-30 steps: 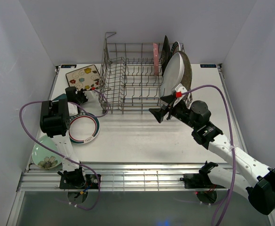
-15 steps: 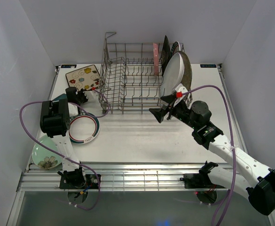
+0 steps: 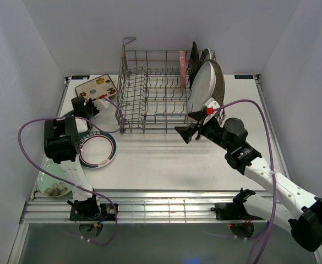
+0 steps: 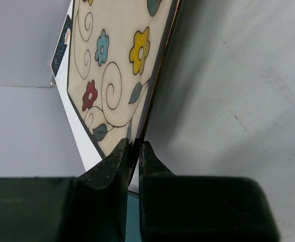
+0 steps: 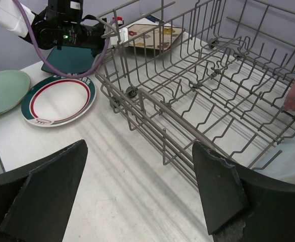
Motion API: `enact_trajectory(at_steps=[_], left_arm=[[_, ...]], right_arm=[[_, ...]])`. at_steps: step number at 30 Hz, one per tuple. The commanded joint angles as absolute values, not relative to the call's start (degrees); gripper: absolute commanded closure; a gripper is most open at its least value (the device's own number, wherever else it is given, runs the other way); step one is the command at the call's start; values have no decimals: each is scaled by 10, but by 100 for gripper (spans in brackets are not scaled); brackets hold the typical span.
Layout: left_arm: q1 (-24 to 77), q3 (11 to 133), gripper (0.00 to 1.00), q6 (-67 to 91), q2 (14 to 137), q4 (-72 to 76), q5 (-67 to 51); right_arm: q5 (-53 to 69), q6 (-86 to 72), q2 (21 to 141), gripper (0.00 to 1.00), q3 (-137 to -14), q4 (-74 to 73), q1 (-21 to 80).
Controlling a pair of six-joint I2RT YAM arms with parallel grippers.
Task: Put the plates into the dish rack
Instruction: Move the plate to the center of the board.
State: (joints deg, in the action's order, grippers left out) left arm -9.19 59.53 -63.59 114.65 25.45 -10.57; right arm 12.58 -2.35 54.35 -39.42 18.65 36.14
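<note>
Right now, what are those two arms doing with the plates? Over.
Left gripper shut on edge of flowered square plate. Right gripper open, hovering beside rack. Nothing seen blocking the rack.

A flat white rectangular tabletop (image 3: 166, 165) fills the middle of the scene; up close its surface looks faintly scuffed and streaked. Plain pale lavender-grey panels close it in: a left wall (image 3: 17, 71), a far wall (image 3: 161, 27) and a right wall (image 3: 309, 66). A small dark label sticker with blue print (image 3: 244, 77) lies flat at the table's far right edge, and a matching second label sticker (image 3: 79, 78) at the far left corner. Ribbed silver aluminium rails (image 3: 166, 208) run left to right along the near edge, with a glossy grey panel (image 3: 166, 247) nearer still.
</note>
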Motion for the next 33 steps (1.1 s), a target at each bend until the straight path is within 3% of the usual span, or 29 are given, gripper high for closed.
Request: enact_trajectory(at_steps=[1, 33], left_arm=[[-110, 626, 100, -559, 1100, 233, -109], [-154, 747, 100, -349, 1019, 80, -199]], right_arm=[[130, -15, 530, 10, -389, 220, 363], [135, -13, 532, 10, -389, 220, 363]])
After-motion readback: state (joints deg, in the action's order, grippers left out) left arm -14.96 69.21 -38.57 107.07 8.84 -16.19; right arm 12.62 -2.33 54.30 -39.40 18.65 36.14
